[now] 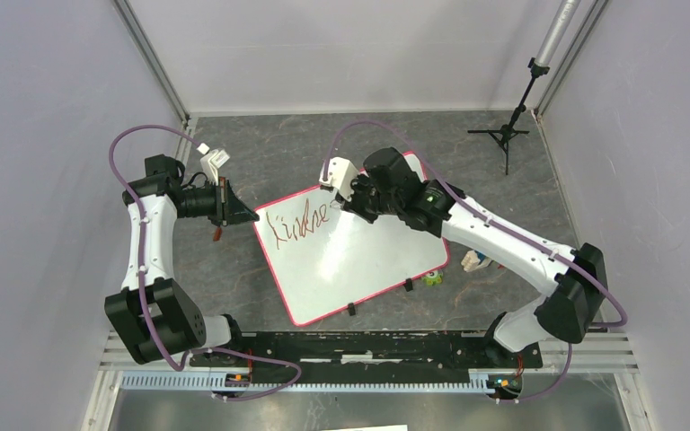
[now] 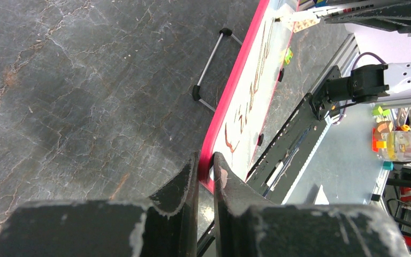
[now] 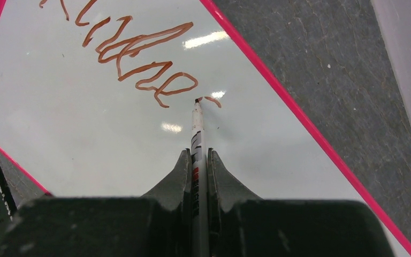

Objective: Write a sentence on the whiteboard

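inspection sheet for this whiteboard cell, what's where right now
surface: dark marbled table
job's things: whiteboard propped at a tilt, skewed; sentence partly written, one reddish-brown line near the far edge; marker tip touching the board
clutter: small coloured toys beside the board's right edge
grippers: left gripper shut on the board's red edge; right gripper shut on the marker
cables: purple cables looping along both arms
surroundings: plain walls; black tripod at far right
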`<state>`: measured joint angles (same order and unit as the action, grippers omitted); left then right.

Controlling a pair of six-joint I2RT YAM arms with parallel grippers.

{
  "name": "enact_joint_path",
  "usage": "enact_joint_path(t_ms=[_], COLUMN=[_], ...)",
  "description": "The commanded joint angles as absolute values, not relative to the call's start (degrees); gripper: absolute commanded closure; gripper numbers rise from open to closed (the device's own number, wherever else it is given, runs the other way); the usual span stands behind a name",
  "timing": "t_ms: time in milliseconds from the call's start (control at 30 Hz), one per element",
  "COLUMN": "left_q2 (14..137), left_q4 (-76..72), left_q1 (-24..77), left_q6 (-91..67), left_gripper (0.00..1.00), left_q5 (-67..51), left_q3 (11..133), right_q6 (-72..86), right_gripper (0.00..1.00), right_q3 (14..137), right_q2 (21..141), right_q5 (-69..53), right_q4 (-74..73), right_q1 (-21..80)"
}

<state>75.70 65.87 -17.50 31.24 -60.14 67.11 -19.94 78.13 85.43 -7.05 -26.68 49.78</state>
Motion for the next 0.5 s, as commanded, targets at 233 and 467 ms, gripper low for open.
enact_joint_path(t_ms=[233, 467], left_q2=[75.08, 75.24], left_q4=[66.47, 66.48], left_q1=[-16.78, -16.78], left_q6=[32.02, 32.03], left_gripper=[0.84, 0.84], left_q5=[-61.41, -61.44], left_q3=[66.91, 66.97], right_q6=[-22.76, -22.81], right_gripper=[1.00, 1.00], right_q3=[75.52, 73.88], right_q2=[82.37, 81.77], right_q5=[-3.25, -3.19], right_q4=[-27.83, -29.35], right_q1=[50.06, 50.07])
